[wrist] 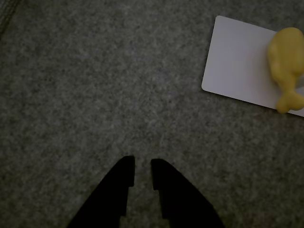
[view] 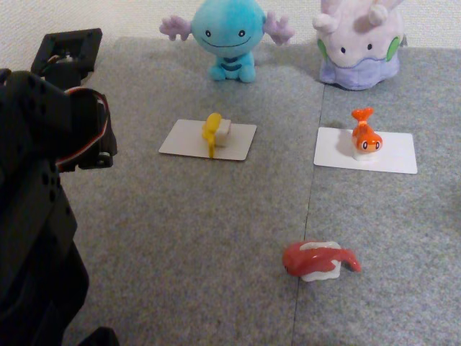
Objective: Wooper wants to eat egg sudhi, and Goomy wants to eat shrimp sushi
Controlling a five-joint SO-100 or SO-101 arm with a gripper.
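Wooper sits at the back of the grey mat, with Goomy to its right. The egg sudhi lies on a white card in front of Wooper. The shrimp sushi stands on another white card in front of Goomy. In the wrist view, the yellow egg sudhi and its card are at the upper right. My gripper hangs over bare mat, well apart from the card. Its black fingers are almost together, with nothing between them.
A pinkish-red toy sushi with white stripes lies on the mat near the front, on the seam between two mat pieces. My black arm fills the left side of the fixed view.
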